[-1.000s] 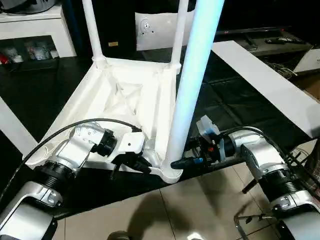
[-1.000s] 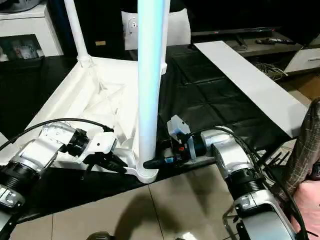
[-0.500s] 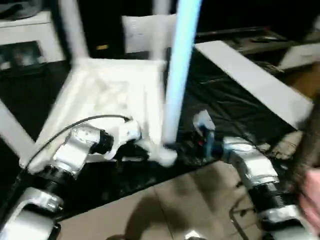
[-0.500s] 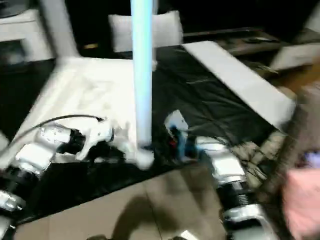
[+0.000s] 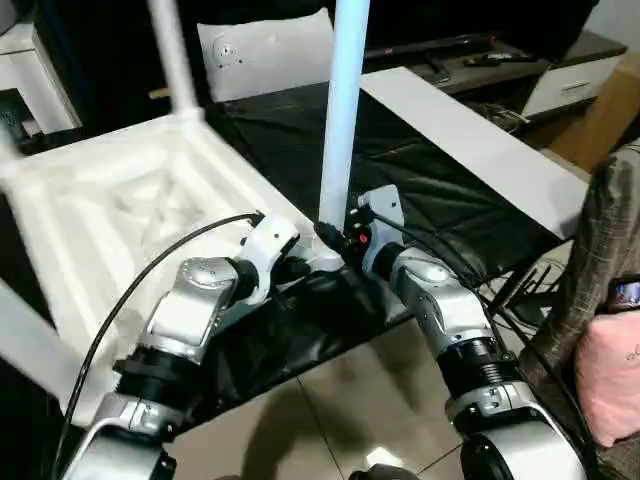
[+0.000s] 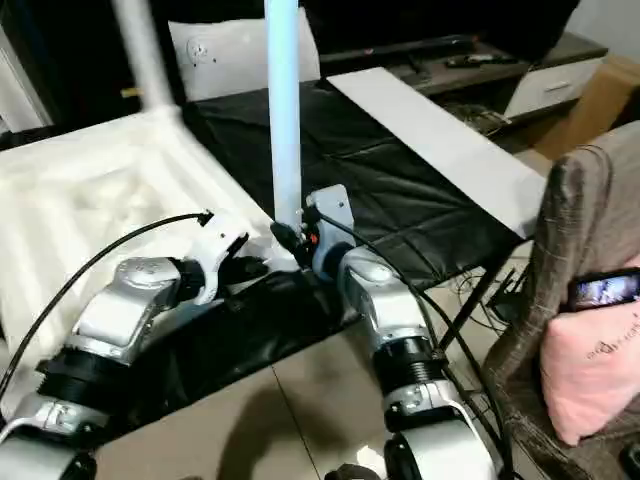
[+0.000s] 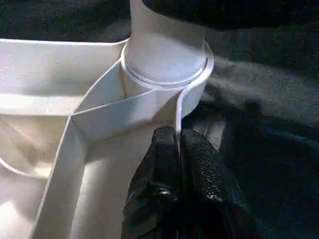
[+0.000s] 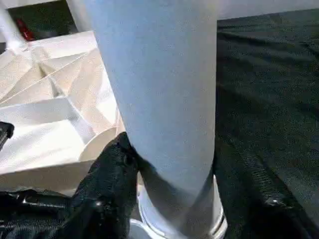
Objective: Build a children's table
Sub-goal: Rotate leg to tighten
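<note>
White plastic tabletop lies inverted at the counter near edge. Left tool is clenched on its rim; right tool grasps the leg low. Probably light, stiff, slippery; hold near socket.

Dim room, overexposed blurred tabletop, blue-tinted glare on leg

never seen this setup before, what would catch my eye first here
First, the tall white leg rising upright from the near corner socket of the upturned white tabletop on the black surface. Both silver arms meet at that corner: the right claw grips the leg's base, and the left claw is pinched shut on the tabletop's thin rim beside the socket. Another leg stands at the far corner.
</note>
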You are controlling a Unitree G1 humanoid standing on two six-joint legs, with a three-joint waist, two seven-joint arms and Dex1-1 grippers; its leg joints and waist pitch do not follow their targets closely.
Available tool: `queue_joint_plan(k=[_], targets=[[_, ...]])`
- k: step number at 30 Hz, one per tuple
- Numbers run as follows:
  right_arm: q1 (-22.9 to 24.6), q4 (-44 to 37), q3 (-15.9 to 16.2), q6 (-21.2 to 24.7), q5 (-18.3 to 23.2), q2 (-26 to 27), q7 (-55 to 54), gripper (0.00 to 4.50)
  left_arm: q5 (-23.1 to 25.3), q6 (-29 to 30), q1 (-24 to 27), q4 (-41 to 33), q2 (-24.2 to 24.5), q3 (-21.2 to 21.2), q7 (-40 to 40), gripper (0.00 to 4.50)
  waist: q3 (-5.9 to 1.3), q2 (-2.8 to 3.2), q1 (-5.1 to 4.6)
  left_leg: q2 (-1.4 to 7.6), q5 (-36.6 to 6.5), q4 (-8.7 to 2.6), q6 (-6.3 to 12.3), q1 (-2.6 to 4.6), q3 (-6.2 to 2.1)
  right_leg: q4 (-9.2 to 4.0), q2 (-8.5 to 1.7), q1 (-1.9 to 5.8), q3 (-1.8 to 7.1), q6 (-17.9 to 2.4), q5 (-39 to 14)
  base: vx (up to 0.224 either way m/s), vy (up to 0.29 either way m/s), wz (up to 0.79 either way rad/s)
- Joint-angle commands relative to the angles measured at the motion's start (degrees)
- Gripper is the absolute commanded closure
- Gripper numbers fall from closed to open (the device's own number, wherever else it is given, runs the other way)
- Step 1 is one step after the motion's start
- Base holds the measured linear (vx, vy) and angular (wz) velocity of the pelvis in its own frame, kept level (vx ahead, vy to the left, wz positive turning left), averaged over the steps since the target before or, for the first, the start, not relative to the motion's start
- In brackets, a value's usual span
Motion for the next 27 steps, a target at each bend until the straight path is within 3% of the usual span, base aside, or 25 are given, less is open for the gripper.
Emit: queue_joint_plan(k=[1, 4, 8, 12, 15, 20, 22, 26, 27], targets=[[2.0, -0.7, 4.2, 0.0, 2.2, 3.9, 5.5, 1.83, -1.5, -2.4, -1.2, -2.6, -0.9, -2.1, -0.7, 4.50, -4.30, 0.50, 0.79, 0.98, -2.4, -2.65, 5.63, -0.44, -0.08, -3.27, -3.55, 3.99, 3.21, -13.1, -0.9, 0.000, 0.000, 0.00], [3.3, -2.1, 4.1, -2.0, 2.5, 2.4, 6.3, 1.44, -1.3, -3.5, -0.8, -2.8, 0.6, -3.2, -3.3, 4.50, -4.15, 0.56, 0.77, 1.02, -3.1, -2.73, 5.68, -0.37, -0.07, -3.34, -3.53, 4.04, 3.19, -13.7, -0.8, 0.000, 0.000, 0.00], [6.3, -6.3, 3.6, -3.6, 3.4, -0.7, 8.9, 1.08, -1.6, -5.6, -0.2, -2.7, 3.1, -4.3, -7.0, 4.50, -3.86, 0.76, 1.24, 1.06, -7.1, -2.93, 4.08, -0.02, 0.02, -4.10, -3.62, 3.97, 3.33, -12.3, -6.1, 0.000, 0.000, 0.00], [10.4, -12.1, 2.4, -3.8, 5.0, -4.6, 12.5, 0.75, -1.8, -10.9, -0.4, -0.8, 6.2, -6.1, -12.7, 4.50, -3.83, 0.72, 1.86, 1.13, -7.4, -3.07, 3.60, 0.10, 0.01, -4.04, -3.52, 3.94, 3.46, -11.5, -6.2, 0.000, 0.000, 0.00], [13.9, -17.1, 1.7, -2.8, 6.6, -8.0, 15.8, 0.49, -1.4, -17.4, -0.7, 1.5, 9.1, -7.7, -17.8, 4.50, -3.86, 0.74, 2.61, 1.15, -7.6, -3.11, 3.49, 0.27, 0.01, -3.99, -3.57, 3.84, 3.48, -11.2, -6.0, 0.000, 0.000, 0.00], [20.2, -23.9, 1.2, -0.5, 8.3, -14.3, 21.3, 0.12, 1.6, -30.1, -3.6, 9.3, 13.6, -10.1, -22.4, 4.50, -3.44, 0.80, 4.03, 1.29, -11.9, -3.44, 2.11, 1.00, 0.12, -4.97, -3.68, 3.27, 3.62, -8.4, -13.0, 0.000, 0.000, 0.00], [22.7, -25.7, 1.2, -0.2, 8.8, -16.7, 23.3, 0.06, 1.5, -32.7, -5.0, 11.7, 14.2, -9.9, -23.4, 4.50, -3.40, 0.89, 4.29, 1.24, -12.7, -3.51, 1.79, 0.88, 0.03, -5.20, -3.70, 3.40, 3.52, -7.7, -14.8, 0.000, 0.000, 0.00], [25.9, -27.6, 0.4, 0.5, 8.7, -19.3, 22.9, 0.06, 1.1, -37.8, -7.3, 16.4, 14.7, -9.6, -24.7, 4.50, -3.42, 0.48, 4.30, 1.13, -14.2, -3.64, 0.89, 0.59, -0.22, -5.49, -3.97, 3.44, 3.40, -6.3, -18.7, 0.000, 0.000, 0.00], [27.2, -28.6, -0.3, 0.9, 8.8, -19.7, 22.0, 0.06, 1.4, -41.6, -8.8, 20.0, 14.7, -9.4, -24.0, 4.50, -3.37, 0.61, 4.18, 0.99, -13.9, -3.59, 1.02, 0.23, -0.30, -5.64, -3.96, 3.56, 3.34, -6.1, -19.1, 0.000, 0.000, 0.00]])
